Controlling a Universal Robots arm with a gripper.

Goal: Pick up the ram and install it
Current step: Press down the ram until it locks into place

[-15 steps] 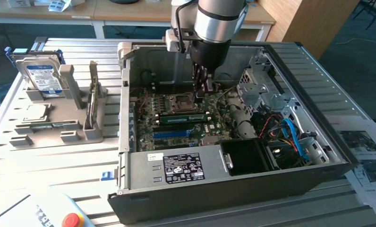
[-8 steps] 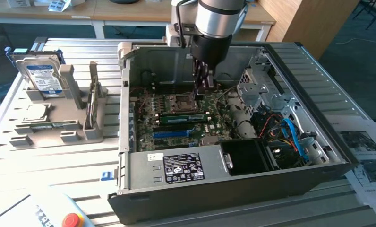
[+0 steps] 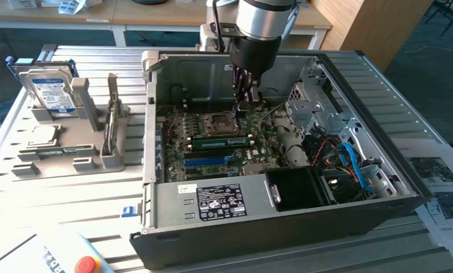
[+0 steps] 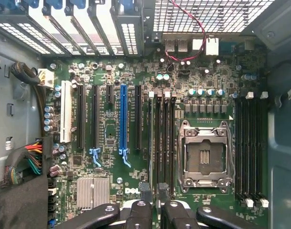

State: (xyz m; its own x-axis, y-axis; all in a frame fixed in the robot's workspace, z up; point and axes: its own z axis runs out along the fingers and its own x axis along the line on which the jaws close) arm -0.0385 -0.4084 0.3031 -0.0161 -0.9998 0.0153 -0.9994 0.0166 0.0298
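A slatted metal table (image 3: 82,187) carried an open desktop computer case (image 3: 234,227) lying on its side. The robot arm (image 3: 260,23) reached straight down into it from above. Inside, the green motherboard (image 4: 112,162) filled the floor of the case, with a silver-grey power supply (image 3: 211,202) at the near edge in the exterior view. A bundle of blue and orange cables (image 3: 351,165) lay toward the exterior view's right.

On the table at the exterior view's left stood a grey parts holder (image 3: 74,162). It kept a silver hard drive (image 3: 50,91) with a blue-white label upright, and a thin board (image 3: 114,114) stood on edge beside it. A small square processor chip (image 3: 44,135) lay flat in front of the drive.

The ram (image 3: 219,141), a narrow green stick, lay along the memory slots just beside the empty CPU socket (image 4: 203,160), between that socket and the blue expansion slot (image 4: 123,119).

The gripper (image 3: 247,102) (image 4: 154,193) hung low over the motherboard near one end of those slots. Its fingers (image 4: 138,212) were drawn close together with only a slim gap, and whether they pinched anything could not be told.
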